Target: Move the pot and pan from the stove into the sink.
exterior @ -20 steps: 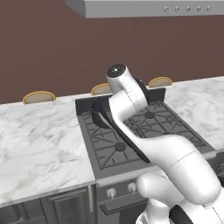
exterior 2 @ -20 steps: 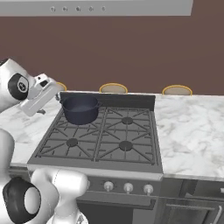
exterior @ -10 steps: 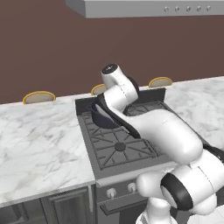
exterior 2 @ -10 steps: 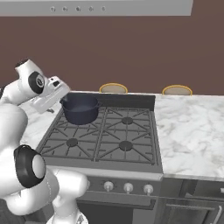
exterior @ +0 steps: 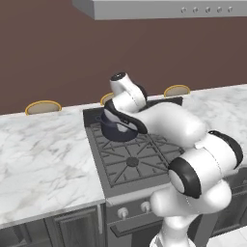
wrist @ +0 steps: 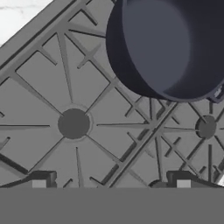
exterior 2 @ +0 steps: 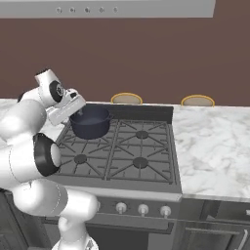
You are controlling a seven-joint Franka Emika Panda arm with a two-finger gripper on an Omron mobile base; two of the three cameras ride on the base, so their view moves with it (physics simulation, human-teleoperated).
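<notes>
The arm has swung toward the pot over the second, so the gripper [exterior 2: 78, 106] now hangs just beside the pot [exterior 2: 91, 122], at its left rim, where before it stood clear of it. Its jaws stand wide apart and hold nothing. This looks like the approach for a first grasp; nothing has left the stove [exterior 2: 122, 149] yet. The pot sits on the rear left burner. Count, left to right: one gripper, one pot, one stove with four burners on view, three knobs [exterior 2: 142, 209] along its front.
</notes>
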